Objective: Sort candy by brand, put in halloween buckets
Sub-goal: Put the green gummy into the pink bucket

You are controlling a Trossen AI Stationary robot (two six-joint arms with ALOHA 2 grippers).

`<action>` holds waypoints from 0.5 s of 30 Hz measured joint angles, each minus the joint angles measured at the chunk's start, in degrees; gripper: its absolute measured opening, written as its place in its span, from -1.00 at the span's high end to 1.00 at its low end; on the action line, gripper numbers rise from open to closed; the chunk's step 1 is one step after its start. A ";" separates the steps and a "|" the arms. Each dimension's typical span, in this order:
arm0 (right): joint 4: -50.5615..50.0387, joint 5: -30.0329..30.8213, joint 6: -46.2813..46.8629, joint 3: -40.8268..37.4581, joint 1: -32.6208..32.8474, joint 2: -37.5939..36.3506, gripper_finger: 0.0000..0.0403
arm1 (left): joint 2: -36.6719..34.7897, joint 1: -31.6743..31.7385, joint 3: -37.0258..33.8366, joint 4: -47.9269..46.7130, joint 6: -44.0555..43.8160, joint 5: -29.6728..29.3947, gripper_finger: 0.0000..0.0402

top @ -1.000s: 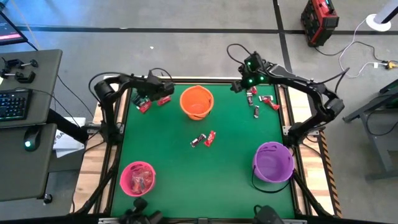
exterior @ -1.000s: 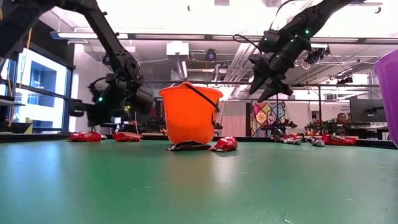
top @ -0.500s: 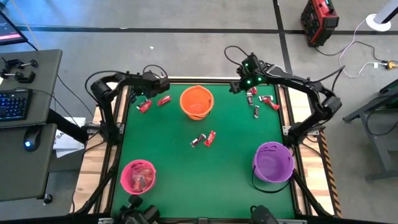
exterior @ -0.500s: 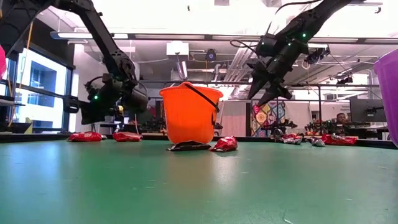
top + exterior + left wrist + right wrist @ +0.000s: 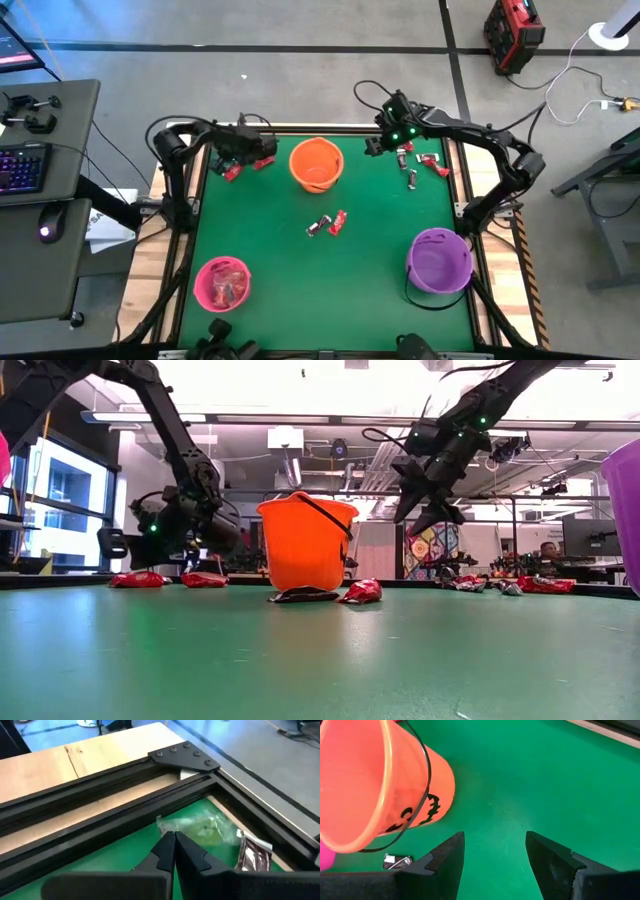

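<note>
- While sorting runs: green felt-topped table [image 5: 300, 260], with round plastic pails well apart: orange [image 5: 316, 164] at the far middle, purple [image 5: 438, 258] near right, pink [image 5: 221, 283] near left, already holding red pieces.
- Left gripper [image 5: 262, 147]: clenched on nothing, low beside red wrapped candies [image 5: 246, 166] in the far left corner.
- Right gripper [image 5: 372, 146]: fingers spread, empty, raised between orange pail and a scatter of candy [image 5: 420, 165].
- Risk: sweeping wrappers off the table's edge or bumping the orange pail, given such tight clearances.

The orange bucket [image 5: 380, 780] is cut off by the frame edge only in the right wrist view; candy [image 5: 418, 165] brands are unreadable.
</note>
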 joint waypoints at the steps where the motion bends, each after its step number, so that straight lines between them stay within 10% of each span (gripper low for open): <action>1: 0.03 0.00 0.01 0.00 0.00 0.00 -0.01 | 0.17 -0.22 -0.07 -0.04 -0.36 -0.41 1.00; 15: -0.16 -0.15 0.09 0.00 0.00 0.00 -0.01 | 0.11 -0.06 -0.03 0.65 0.45 -0.08 1.00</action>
